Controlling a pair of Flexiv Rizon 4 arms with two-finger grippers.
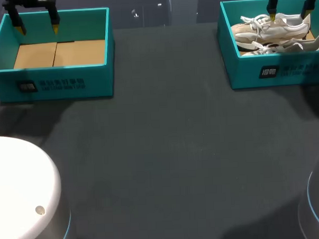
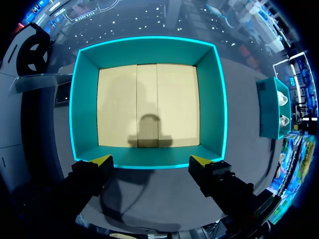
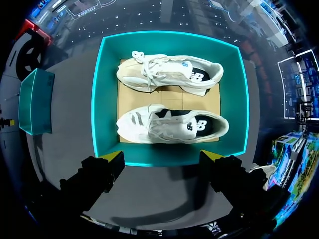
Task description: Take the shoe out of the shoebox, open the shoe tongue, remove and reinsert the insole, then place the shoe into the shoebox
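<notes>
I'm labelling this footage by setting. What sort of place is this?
Probably a robot test bench, not a shop: a dark table holds an empty left shoebox and a right shoebox with two sneakers, and the left claw and right claw hang open over them.

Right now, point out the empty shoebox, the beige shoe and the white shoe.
empty shoebox (image 2: pixel 119 104), left wrist view, bare cardboard floor.
beige shoe (image 3: pixel 153 72), right wrist view, its laces.
white shoe (image 3: pixel 158 127), right wrist view, its laces.

Left box (image 1: pixel 62 81) & right box (image 1: pixel 284 71): teal, tan cardboard floors. Beige shoe (image 3: pixel 167 74) w/ white laces; white shoe (image 3: pixel 169 124) w/ grey stripes. Table (image 1: pixel 166 161) dark grey.
</notes>
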